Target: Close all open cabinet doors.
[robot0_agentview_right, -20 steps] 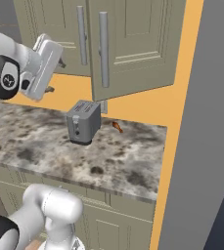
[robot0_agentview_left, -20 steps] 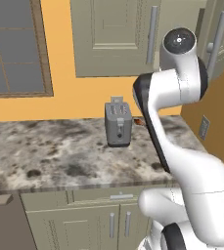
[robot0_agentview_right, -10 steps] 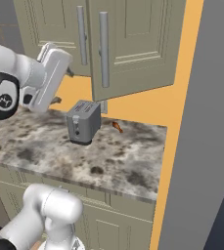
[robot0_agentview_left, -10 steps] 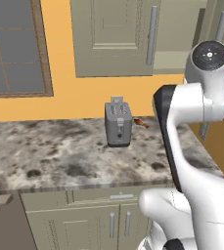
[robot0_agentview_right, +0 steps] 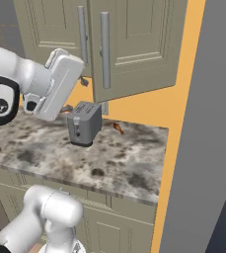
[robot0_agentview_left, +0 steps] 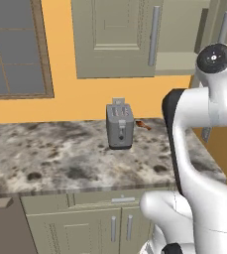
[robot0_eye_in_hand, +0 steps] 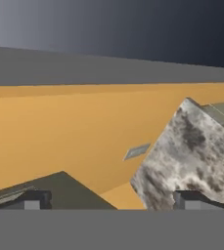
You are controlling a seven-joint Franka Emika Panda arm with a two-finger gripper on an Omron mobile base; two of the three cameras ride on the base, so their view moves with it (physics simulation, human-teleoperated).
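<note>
Two tall grey-beige cabinet doors hang above the counter. The left door (robot0_agentview_left: 112, 37) (robot0_agentview_right: 50, 24) lies flat and closed. The right door (robot0_agentview_left: 215, 25) (robot0_agentview_right: 139, 44) stands swung outward, its silver bar handle (robot0_agentview_right: 104, 49) facing the room. My gripper (robot0_agentview_right: 84, 81) (robot0_eye_in_hand: 111, 200) is open and holds nothing; in the right base view it hovers just left of the lower left corner of the swung door, above the toaster. In the hand view both fingertips (robot0_eye_in_hand: 33, 200) frame an orange wall, a counter corner and a dark door edge (robot0_eye_in_hand: 59, 188).
A grey toaster (robot0_agentview_left: 120, 126) (robot0_agentview_right: 84, 123) stands on the speckled counter (robot0_agentview_left: 60, 158) (robot0_agentview_right: 129, 163), with a small orange-brown item (robot0_agentview_left: 142, 124) (robot0_agentview_right: 118, 128) beside it. A wall outlet (robot0_eye_in_hand: 137, 151) shows. A tall dark grey panel (robot0_agentview_right: 203, 148) bounds the right; a window (robot0_agentview_left: 13, 49) sits left.
The arm has swung rightward and down, carrying the hand closer to the open right door. The gripper stayed open; the doors and toaster have not moved.
</note>
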